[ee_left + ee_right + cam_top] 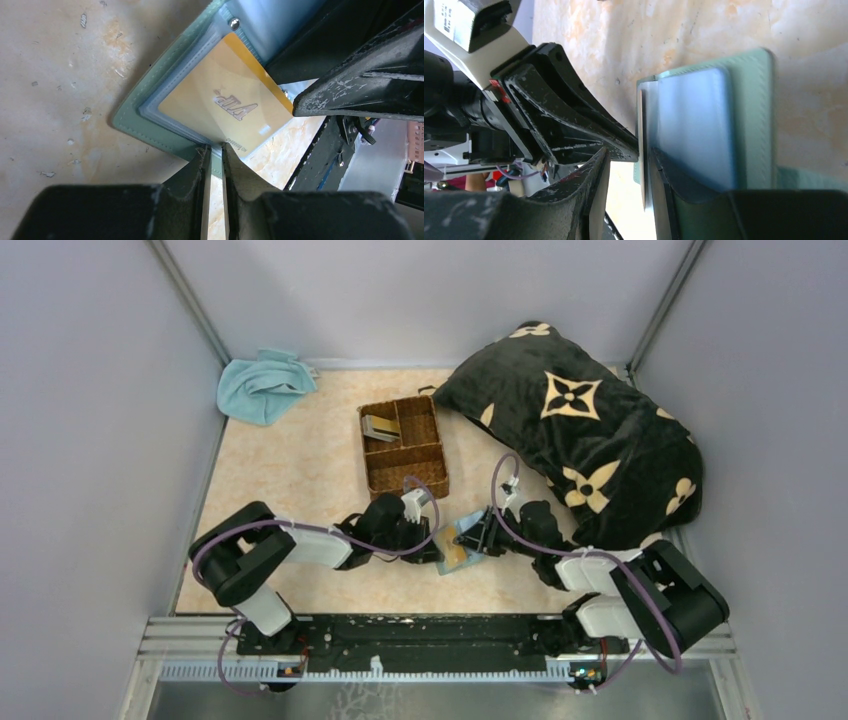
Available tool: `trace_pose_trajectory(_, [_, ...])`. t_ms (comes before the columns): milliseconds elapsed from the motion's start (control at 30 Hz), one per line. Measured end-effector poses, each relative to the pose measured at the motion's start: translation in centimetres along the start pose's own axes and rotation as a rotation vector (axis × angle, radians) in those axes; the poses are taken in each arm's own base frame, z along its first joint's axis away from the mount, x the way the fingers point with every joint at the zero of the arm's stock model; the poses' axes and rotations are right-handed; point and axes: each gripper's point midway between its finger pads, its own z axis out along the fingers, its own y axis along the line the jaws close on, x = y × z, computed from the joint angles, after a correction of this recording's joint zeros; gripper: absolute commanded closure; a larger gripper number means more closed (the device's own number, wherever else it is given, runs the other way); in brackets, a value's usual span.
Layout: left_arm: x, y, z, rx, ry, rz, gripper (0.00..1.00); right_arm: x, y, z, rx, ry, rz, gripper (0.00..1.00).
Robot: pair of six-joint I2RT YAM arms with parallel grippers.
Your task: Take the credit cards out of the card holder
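The grey-green card holder [455, 547] hangs open between my two grippers, just above the table. My left gripper [214, 148] is shut on its green edge. A tan-gold credit card [225, 102] sits partly out of a pale blue inner pocket [270, 20]. My right gripper [628, 152] is open and straddles that card's thin edge [642, 140]. One finger [664, 175] lies against the blue pocket; the other [596, 175] stands a gap away from the card. More credit cards [380, 427] lie in the basket's far left part.
A brown wicker three-part basket [420, 472] stands just behind the grippers. A large black pillow with cream flower marks [580, 430] fills the right side. A light-blue towel [262, 385] lies in the far left corner. Walls close in on three sides.
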Motion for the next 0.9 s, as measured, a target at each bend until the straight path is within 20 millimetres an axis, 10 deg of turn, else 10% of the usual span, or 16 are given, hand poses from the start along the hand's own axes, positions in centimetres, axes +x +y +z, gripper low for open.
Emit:
trace_pose_trajectory(533, [0.1, -0.1, 0.1, 0.003, 0.004, -0.017, 0.80, 0.0, 3.1, 1.6, -0.102, -0.018, -0.066, 0.68])
trace_pose_trajectory(900, [0.1, -0.1, 0.1, 0.001, 0.003, -0.014, 0.80, -0.3, 1.1, 1.0, 0.039, -0.027, -0.143, 0.69])
